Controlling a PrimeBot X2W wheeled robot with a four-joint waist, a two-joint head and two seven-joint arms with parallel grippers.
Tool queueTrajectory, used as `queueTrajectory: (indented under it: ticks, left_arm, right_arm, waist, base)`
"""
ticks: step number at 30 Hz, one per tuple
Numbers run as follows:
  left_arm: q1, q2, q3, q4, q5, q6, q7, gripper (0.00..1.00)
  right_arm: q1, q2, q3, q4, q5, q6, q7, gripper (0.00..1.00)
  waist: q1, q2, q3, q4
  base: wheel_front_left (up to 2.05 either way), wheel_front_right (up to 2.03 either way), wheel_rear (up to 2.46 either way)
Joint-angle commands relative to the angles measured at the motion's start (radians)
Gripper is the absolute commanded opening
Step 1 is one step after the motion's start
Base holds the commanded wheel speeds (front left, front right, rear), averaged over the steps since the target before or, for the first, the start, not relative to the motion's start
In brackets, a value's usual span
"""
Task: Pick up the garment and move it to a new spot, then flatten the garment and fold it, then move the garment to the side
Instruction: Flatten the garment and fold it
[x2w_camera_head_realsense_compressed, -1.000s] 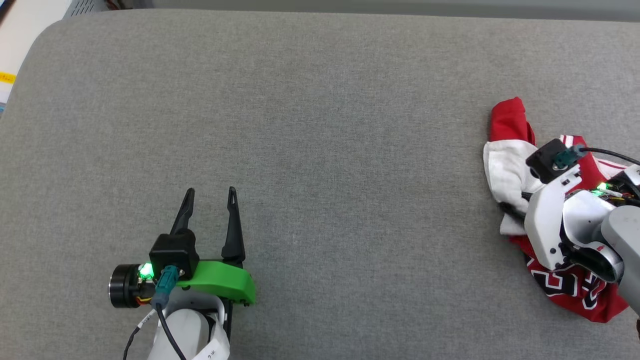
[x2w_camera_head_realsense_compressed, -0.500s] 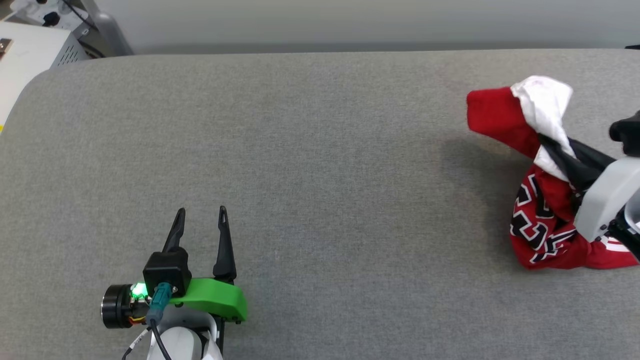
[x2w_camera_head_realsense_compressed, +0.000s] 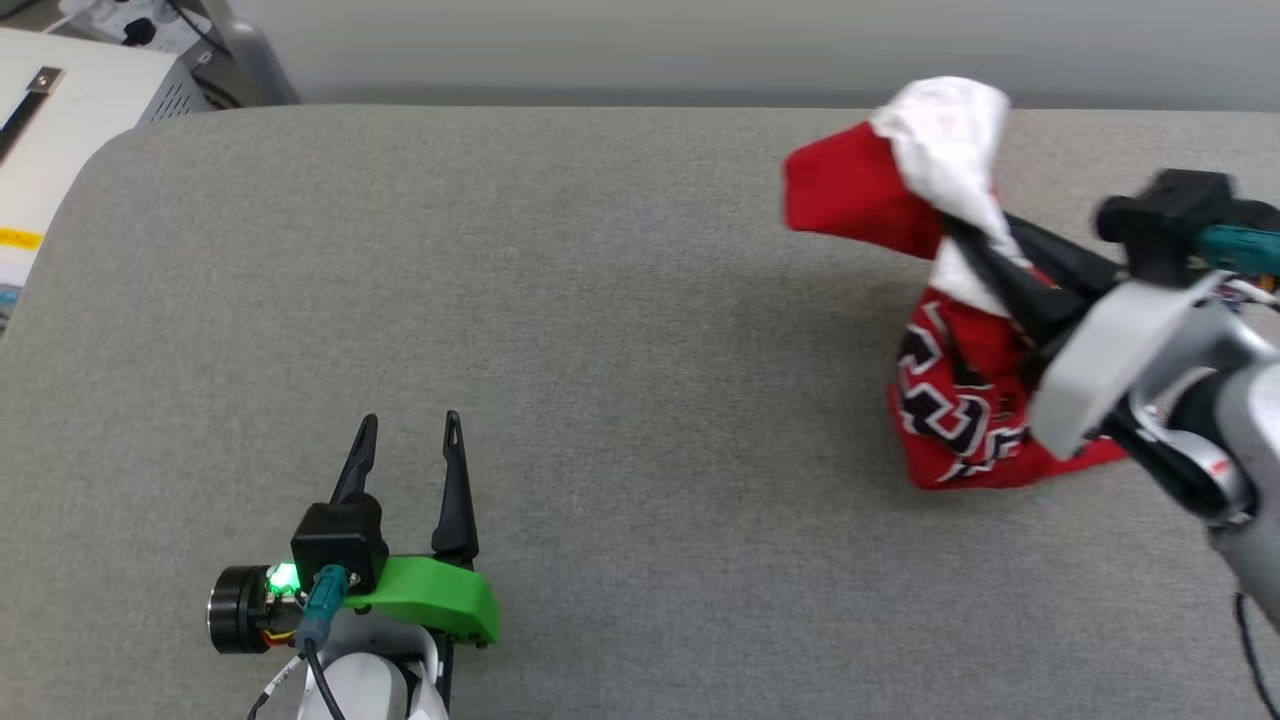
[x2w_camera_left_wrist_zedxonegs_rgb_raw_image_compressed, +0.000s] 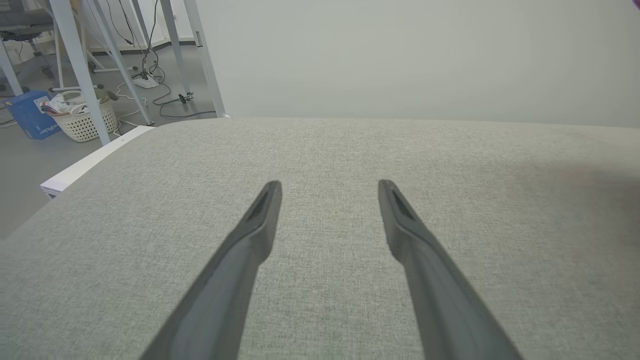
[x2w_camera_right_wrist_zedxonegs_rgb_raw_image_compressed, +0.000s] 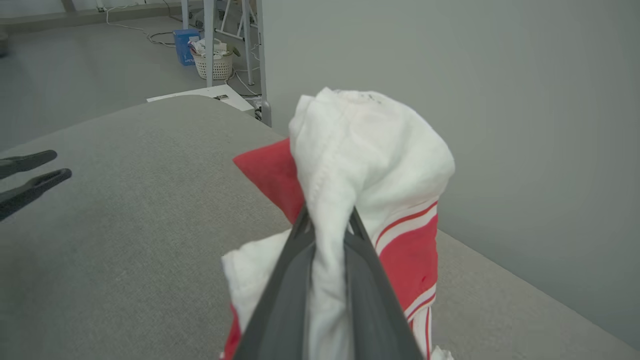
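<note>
Your right end effector (x2w_camera_head_realsense_compressed: 962, 238) comes in from the right, up above the gray surface (x2w_camera_head_realsense_compressed: 600, 300). Its fingers pinch the white sleeve of the garment (x2w_camera_head_realsense_compressed: 960, 410), and the red part hangs down in a bunch. Your left end effector (x2w_camera_head_realsense_compressed: 410, 425) sits low at the near left, fingers spread, holding nothing. The right wrist view shows the pinch up close. The head view shows the black letters.

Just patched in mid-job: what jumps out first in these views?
The red-and-white garment hangs bunched at the far right of the grey table, a white fold pinched in the shut right gripper. The left gripper sits open at the head view's lower left, holding nothing.
</note>
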Motion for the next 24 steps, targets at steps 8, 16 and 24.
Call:
queueTrajectory:
  ticks: [8,16,24]
  left_arm:
    - [-0.032,-0.002,-0.013,0.0,-0.017,0.008,-0.006,1.0]
    - [-0.052,-0.002,-0.031,0.004,-0.031,0.021,-0.006,1.0]
    - [-0.06,-0.002,-0.022,0.009,-0.025,0.023,-0.006,1.0]
  right_arm:
    - [-0.179,0.169,0.299,0.169,-0.013,0.0,0.028,0.0]
    - [-0.226,0.319,0.615,0.464,0.071,0.0,0.015,0.0]
    - [-0.224,0.369,0.708,0.619,0.149,0.0,-0.056,0.35]
  waist:
    - [0.0,-0.0001,0.07,0.068]
    - [0.0,-0.0001,0.107,0.091]
    - [0.0,-0.0001,0.1,0.081]
  base:
    - [0.0,0.0,0.0]
    - [0.0,0.0,0.0]
    - [0.0,0.0,0.0]
